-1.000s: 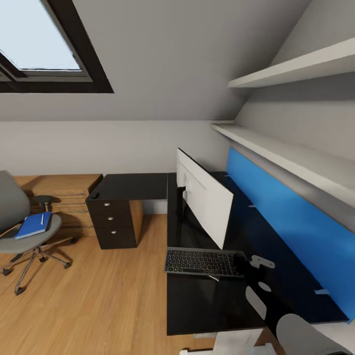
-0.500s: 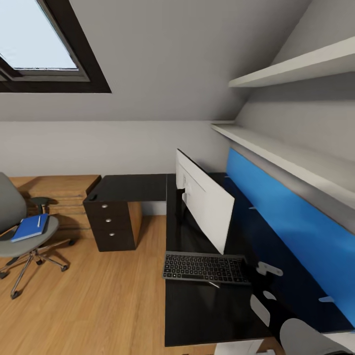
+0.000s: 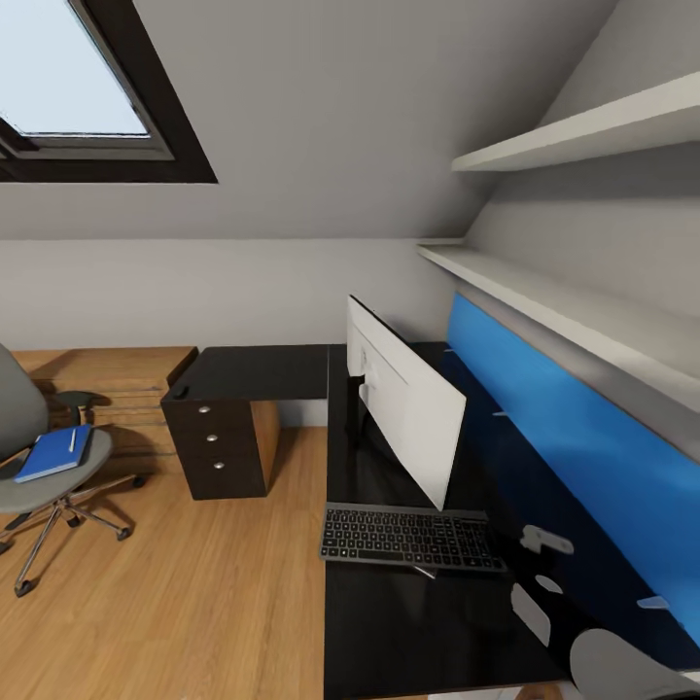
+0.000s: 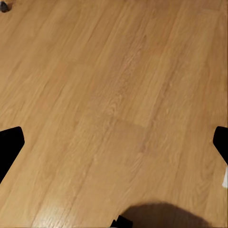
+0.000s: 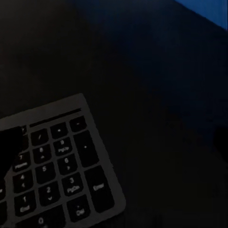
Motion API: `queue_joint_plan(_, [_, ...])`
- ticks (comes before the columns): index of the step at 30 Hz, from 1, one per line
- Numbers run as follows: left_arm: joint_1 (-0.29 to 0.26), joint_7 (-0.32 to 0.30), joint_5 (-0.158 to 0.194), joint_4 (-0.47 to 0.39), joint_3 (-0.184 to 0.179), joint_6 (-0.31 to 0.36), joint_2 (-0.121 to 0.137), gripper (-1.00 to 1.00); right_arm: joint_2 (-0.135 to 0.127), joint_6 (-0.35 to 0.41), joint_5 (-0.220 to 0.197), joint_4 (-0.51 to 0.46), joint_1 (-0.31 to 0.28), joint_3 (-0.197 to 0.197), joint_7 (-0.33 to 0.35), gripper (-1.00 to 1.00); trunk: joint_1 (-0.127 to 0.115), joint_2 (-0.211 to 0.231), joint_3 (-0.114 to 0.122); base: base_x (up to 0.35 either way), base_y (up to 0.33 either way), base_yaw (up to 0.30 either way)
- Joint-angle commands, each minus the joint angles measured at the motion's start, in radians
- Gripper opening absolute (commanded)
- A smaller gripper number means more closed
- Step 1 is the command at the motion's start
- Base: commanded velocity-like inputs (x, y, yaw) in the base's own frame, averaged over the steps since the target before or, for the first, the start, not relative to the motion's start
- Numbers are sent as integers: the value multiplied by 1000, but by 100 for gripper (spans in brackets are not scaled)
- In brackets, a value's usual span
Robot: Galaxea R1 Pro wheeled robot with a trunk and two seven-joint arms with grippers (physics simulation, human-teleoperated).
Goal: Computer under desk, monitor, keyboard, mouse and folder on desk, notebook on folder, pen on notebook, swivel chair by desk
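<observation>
Head view: the keyboard (image 3: pixel 413 538) lies on the near part of the desk (image 3: pixel 262 369), in front of the monitor (image 3: pixel 403 402). The folder (image 3: pixel 53 453) sits far left on the chair (image 3: pixel 39 467); it is probably light, stiff and slick, best pinched at an overhanging edge.

Left wrist view: the left gripper (image 4: pixel 114 152) hangs wide apart over bare floor (image 4: pixel 114 95).

Right wrist view: the right gripper (image 5: pixel 116 142) is spread over the keyboard's number pad (image 5: pixel 57 166), empty.

The tabletop (image 3: pixel 408 622) is glossy black, the monitor (image 3: pixel 413 408) shows a white back, and the keyboard (image 3: pixel 408 537) has dark grey keys in a silver-grey frame. A bright blue folder (image 3: pixel 53 453) lies on the swivel chair (image 3: pixel 39 481) with its grey seat. The floor (image 3: pixel 194 593) is light wood grain.
</observation>
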Motion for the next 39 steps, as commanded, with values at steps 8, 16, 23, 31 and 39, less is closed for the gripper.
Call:
queue_joint_plan(8, [0,5,15,-134,-2,14,2,100,-18,29,-6,76,-9,10,-5,100,27,-51,-24,1,0,0])
queue_joint_plan(16, [0,15,40,-522,0,470,1,100,-33,220,-10,80,-145,9,-6,100,58,-107,-49,0,0,0])
queue_joint_plan(23, [-196,29,290,-571,56,658,-5,100,-59,392,-16,81,-276,8,-7,100,85,-156,-71,0,0,0])
queue_joint_plan(31, [-271,40,416,-555,113,767,-5,100,-59,408,-31,87,-290,-6,1,100,116,-212,-96,0,0,0])
queue_joint_plan(39, [-283,36,412,-528,97,782,1,100,-52,411,-38,92,-290,-7,14,100,146,-268,-121,0,0,0])
